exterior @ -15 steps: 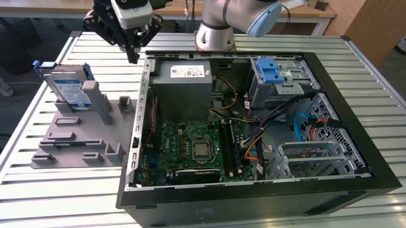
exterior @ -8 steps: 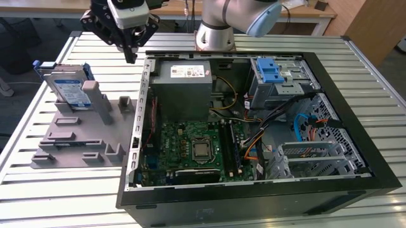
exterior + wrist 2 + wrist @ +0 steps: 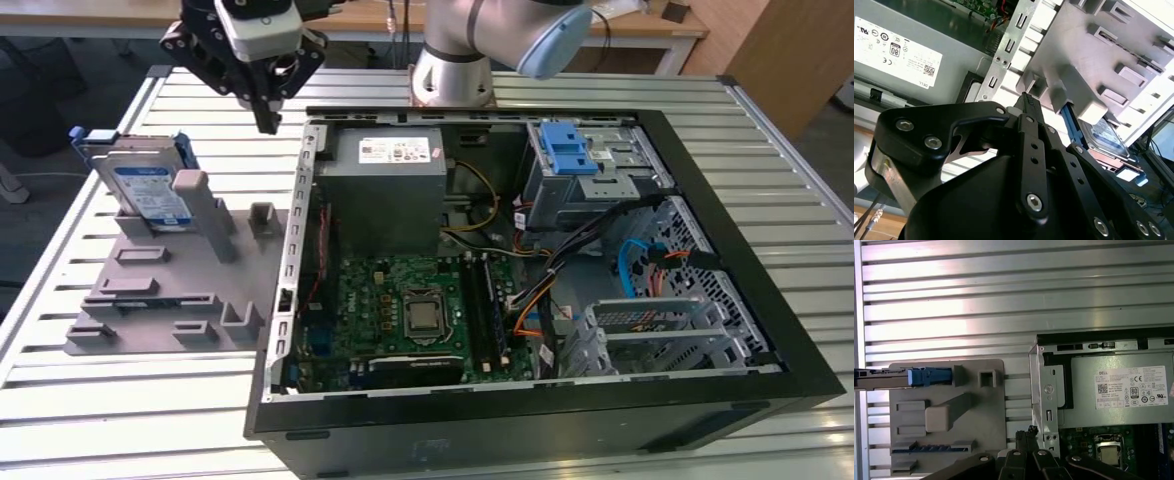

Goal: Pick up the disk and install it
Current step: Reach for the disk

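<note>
The disk (image 3: 144, 190) stands on edge in a slot at the far end of the grey fixture plate (image 3: 174, 300), on the exterior view's left; its blue-and-white label and blue side rails show. The first wrist view has the disk (image 3: 884, 378) edge-on, and the second wrist view has the disk (image 3: 1109, 137) behind a fixture post. My gripper (image 3: 267, 122) hangs in the air between the fixture and the open computer case (image 3: 534, 420), apart from the disk. Its fingers are shut with nothing between them, as seen at the gripper (image 3: 1026, 100) and the gripper (image 3: 1031, 432).
Inside the case are a grey power-supply box (image 3: 387, 190), the green motherboard (image 3: 400, 300) and a silver drive cage with a blue latch (image 3: 574, 150). The slatted metal table (image 3: 134, 420) carries everything. The arm's base (image 3: 451, 70) stands behind the case.
</note>
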You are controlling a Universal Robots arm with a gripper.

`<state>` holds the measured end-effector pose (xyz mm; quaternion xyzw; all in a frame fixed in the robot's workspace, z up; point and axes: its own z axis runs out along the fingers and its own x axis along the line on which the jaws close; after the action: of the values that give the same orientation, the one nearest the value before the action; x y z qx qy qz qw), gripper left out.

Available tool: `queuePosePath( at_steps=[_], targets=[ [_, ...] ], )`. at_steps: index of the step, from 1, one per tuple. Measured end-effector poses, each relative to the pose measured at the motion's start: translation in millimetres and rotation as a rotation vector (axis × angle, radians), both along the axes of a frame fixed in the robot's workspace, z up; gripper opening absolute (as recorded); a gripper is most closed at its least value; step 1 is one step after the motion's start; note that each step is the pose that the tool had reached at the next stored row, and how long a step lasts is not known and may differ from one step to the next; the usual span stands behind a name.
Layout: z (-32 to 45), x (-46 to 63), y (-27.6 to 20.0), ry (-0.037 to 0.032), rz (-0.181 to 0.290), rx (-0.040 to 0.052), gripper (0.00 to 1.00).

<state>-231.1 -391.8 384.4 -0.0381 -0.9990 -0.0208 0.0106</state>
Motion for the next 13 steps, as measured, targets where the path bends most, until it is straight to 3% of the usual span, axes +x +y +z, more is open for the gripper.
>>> queuePosePath(
  at_steps=[13],
  targets=[
    [-1.9, -9.1, 2.1, 0.0001, 0.0, 0.0, 0.11]
  ],
)
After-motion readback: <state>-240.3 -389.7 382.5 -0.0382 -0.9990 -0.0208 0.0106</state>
